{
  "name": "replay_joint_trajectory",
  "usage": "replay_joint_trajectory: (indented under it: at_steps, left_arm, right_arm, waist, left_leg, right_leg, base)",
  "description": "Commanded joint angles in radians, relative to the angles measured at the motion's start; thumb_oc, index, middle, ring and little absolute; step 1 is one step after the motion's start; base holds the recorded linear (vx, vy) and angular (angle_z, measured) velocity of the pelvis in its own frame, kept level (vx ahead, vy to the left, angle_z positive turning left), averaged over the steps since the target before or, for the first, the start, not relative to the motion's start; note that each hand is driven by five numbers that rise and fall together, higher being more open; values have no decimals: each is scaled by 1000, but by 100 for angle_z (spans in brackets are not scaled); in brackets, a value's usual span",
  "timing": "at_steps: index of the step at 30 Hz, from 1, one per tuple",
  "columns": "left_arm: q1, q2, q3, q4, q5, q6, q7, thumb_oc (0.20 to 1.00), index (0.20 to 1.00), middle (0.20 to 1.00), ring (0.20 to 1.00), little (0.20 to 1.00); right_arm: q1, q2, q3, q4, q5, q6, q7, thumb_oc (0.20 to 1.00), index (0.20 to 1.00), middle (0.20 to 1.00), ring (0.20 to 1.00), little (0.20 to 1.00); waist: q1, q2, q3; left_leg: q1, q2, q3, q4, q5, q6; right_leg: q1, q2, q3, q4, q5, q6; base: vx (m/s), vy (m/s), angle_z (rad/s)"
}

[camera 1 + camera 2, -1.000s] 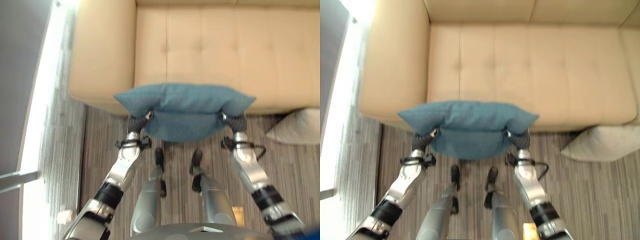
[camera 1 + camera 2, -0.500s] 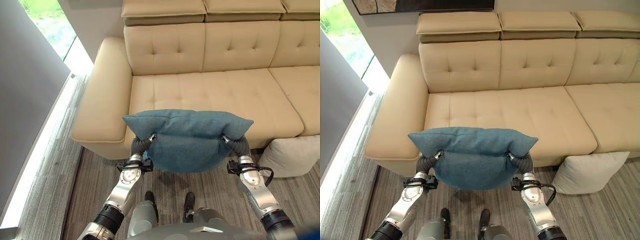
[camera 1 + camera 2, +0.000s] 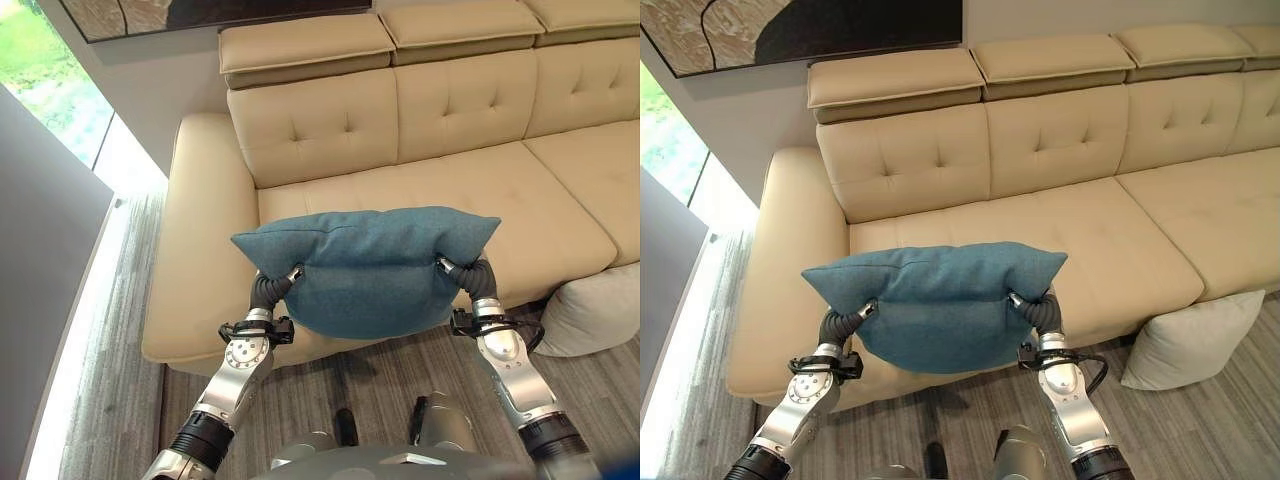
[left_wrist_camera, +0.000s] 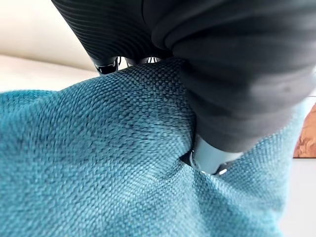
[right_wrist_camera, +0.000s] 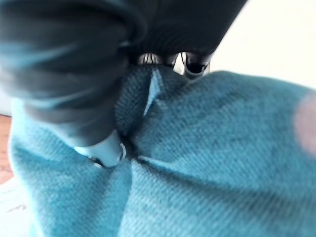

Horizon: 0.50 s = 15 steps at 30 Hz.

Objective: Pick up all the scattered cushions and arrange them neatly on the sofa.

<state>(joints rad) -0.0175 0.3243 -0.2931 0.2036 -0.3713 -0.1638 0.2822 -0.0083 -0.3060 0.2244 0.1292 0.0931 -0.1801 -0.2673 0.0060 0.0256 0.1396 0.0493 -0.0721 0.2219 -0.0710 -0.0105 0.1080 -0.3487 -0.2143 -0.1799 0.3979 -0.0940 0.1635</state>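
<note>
1. Carrying the blue cushion (image 3: 936, 305) between both hands, the robot stands at the front of the sofa (image 3: 1060, 225), with the cushion held up in the air before the leftmost seat, close to the armrest (image 3: 200, 230).
2. The left hand (image 4: 210, 157) pinches the fabric at the cushion's one end, thumb pressed into a fold and fingers (image 4: 106, 66) on the other side of the cloth; the right hand (image 5: 106, 150) grips the other end the same way. Both are clamped on the cloth.
3. The cushion sags a little between the grips but hangs roughly level.
4. To place it well, I judge the arms should reach forward together, keeping both ends at equal height, until the cushion is over the seat and near the backrest (image 3: 915, 155).
5. Lowering it onto the seat before letting go should stop it tumbling off the front edge; releasing both hands at once should keep it square.
6. A grey cushion (image 3: 1190, 340) lies on the floor (image 3: 970, 415), leaning against the sofa front on the robot's right, and needs collecting afterwards.
</note>
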Motion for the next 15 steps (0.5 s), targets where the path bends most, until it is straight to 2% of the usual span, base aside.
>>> replay_joint_trajectory:
  at_steps: [1,3,6,7,8,11,13,15]
  left_arm:
    - [-39,-4,-10,-121,22,-100,-47,200,200,200,200,200]
    - [-44,-19,-14,-115,23,-97,-45,200,200,200,200,200]
    - [-64,-41,-37,-101,9,-101,-56,200,200,200,200,200]
    - [-70,-46,-42,-98,2,-100,-56,200,200,200,200,200]
    - [-74,-51,-49,-94,-11,-97,-59,200,200,200,200,200]
    - [-74,-55,-49,-93,-12,-92,-60,200,200,200,200,200]
    - [-61,-51,-47,-93,-7,-83,-67,200,200,200,200,200]
    - [-57,-50,-44,-90,-5,-77,-66,200,200,200,200,200]
  right_arm:
    - [-112,-4,-37,-65,10,-84,-4,200,200,200,200,200]
    - [-105,-4,-38,-63,0,-85,-4,200,200,200,200,200]
    - [-76,-23,-69,-61,3,-93,-12,200,200,200,200,200]
    - [-67,-29,-79,-62,11,-95,-14,200,200,200,200,200]
    - [-61,-43,-82,-64,16,-92,-17,200,200,200,200,200]
    - [-52,-55,-82,-63,25,-86,-13,200,200,200,200,200]
    - [-37,-58,-88,-65,34,-82,-7,200,200,200,200,200]
    - [-28,-57,-92,-65,38,-80,-5,200,200,200,200,200]
  waist:
    - [-22,-38,-13]
    - [-24,-46,-17]
    - [-48,-59,-31]
    - [-58,-66,-27]
    - [-56,-77,-14]
    - [-56,-80,-6]
    - [-52,-90,-8]
    - [-49,-88,-12]
  left_leg:
    - [13,38,-90,33,-80,-85]
    - [15,44,-98,40,-86,-101]
    - [-37,91,-92,152,-99,-157]
    - [-80,113,-93,244,-99,-175]
    - [-148,132,-93,387,-68,-191]
    - [-191,142,-91,453,-58,-188]
    - [-240,150,-60,412,-70,-170]
    - [-258,155,-28,337,-35,-166]
  right_leg:
    - [155,77,25,-302,107,-7]
    - [192,88,22,-332,123,-16]
    - [256,105,-16,-378,115,-47]
    - [278,106,-34,-391,110,-59]
    - [309,109,-49,-406,99,-81]
    - [339,121,-61,-423,86,-97]
    - [366,119,-73,-439,73,-97]
    - [380,126,-85,-445,63,-92]
  base:
    - [179,-164,21]
    - [149,-224,47]
    - [158,-273,85]
    - [140,-290,110]
    - [118,-258,100]
    - [76,-112,44]
    - [146,-75,-8]
    - [135,7,4]
